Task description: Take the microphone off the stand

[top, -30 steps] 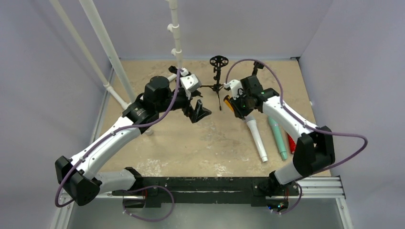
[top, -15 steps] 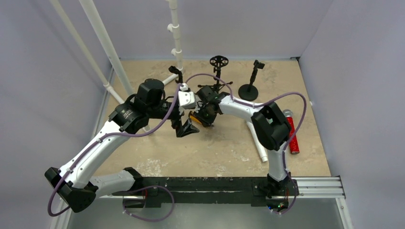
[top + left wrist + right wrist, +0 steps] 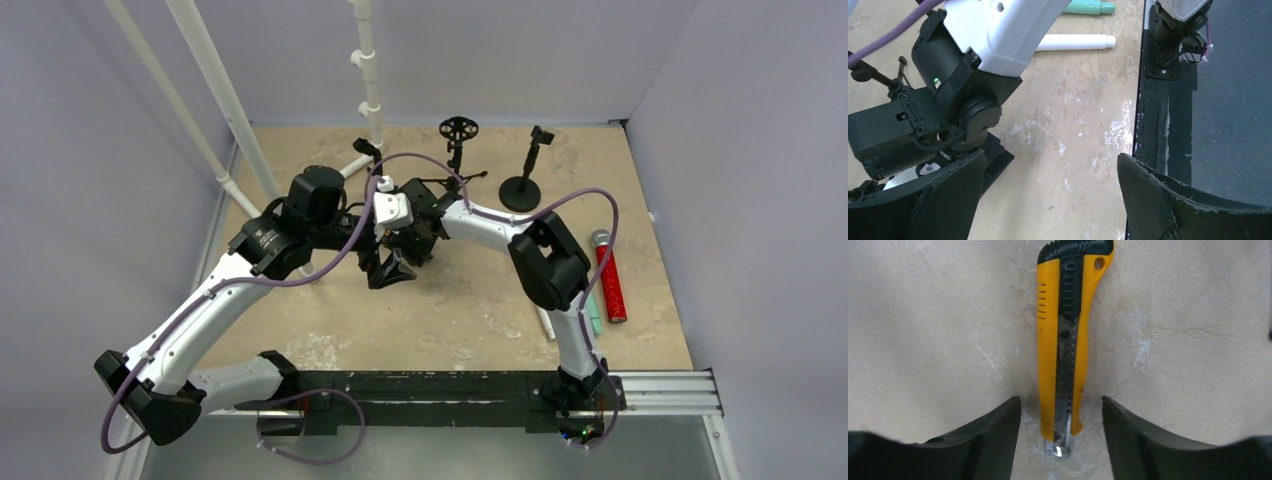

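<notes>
Here the right claw is spread astride a yellow knife, left claw spread too

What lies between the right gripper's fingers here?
A yellow utility knife lies flat on the table inside the open right gripper, with a gap on each side. The right wrist view shows it.

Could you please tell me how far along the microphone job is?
Done, it seems: the tripod stand and round-base stand hold nothing; the red microphone, white microphone and teal microphone lie on the table. In hand: the right gripper straddles a yellow box cutter lying flat, jaws open; the left gripper is open, empty. Left: nothing obvious.
</notes>
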Controlling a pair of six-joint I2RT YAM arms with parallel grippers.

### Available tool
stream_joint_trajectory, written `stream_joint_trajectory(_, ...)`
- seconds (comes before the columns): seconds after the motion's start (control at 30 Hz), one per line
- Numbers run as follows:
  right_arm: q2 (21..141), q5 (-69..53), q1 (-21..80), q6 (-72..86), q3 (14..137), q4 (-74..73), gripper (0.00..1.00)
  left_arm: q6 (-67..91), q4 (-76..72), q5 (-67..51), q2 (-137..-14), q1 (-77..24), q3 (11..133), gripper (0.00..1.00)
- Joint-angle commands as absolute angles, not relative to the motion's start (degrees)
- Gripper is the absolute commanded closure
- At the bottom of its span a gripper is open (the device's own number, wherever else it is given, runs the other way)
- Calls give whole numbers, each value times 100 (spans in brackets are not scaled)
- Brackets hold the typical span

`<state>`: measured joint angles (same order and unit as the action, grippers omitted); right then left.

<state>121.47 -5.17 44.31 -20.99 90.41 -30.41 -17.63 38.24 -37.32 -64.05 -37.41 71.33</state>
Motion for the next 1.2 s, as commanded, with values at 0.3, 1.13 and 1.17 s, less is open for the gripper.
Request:
stream_joint_trajectory(0.3, 9726, -333, 4368, -2090, 7831, -3371, 5, -1729, 3386, -3406, -5888, -3494, 6913, 0)
stream_joint_trajectory(1.13, 5801, -460, 1868, -634, 6101, -2745, 1, -262, 3025, 53, -5106, -2595, 7550, 0)
stream_joint_trajectory(1.17, 5752, -575, 1794, -604, 6155, -2843, 1, -240, 2990, 147, -5030, -2527, 7474, 0)
